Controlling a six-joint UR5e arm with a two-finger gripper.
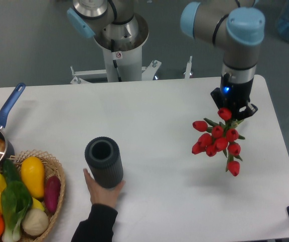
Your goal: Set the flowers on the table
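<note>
A white counter (149, 126) is seen from above, set against a grey floor, with the arm's white pedestal (119, 55) mounted behind its far edge. Over the right part of the counter the pincer (233, 110) is closed on a bunch of red tulips (217, 140); the stems are gripped near their upper end, and the blooms hang below the fingers, clear of the surface, with a faint shadow cast beneath them. The long axis of the bunch is seen to run from the pincer down and slightly toward the near edge, one bloom (233, 168) being lowest and another (200, 125) pushed out to the left.

Well apart, at the left centre, a dark ribbed cylindrical vase (104, 162) is stood upright with its open mouth facing up, and is steadied from the near side by a person's hand (100, 192) in a black sleeve. At the near left corner a wicker basket (59, 176) of vegetables is placed, and beside it a pan with a blue handle (9, 106). The surface beneath the tulips is bare white
</note>
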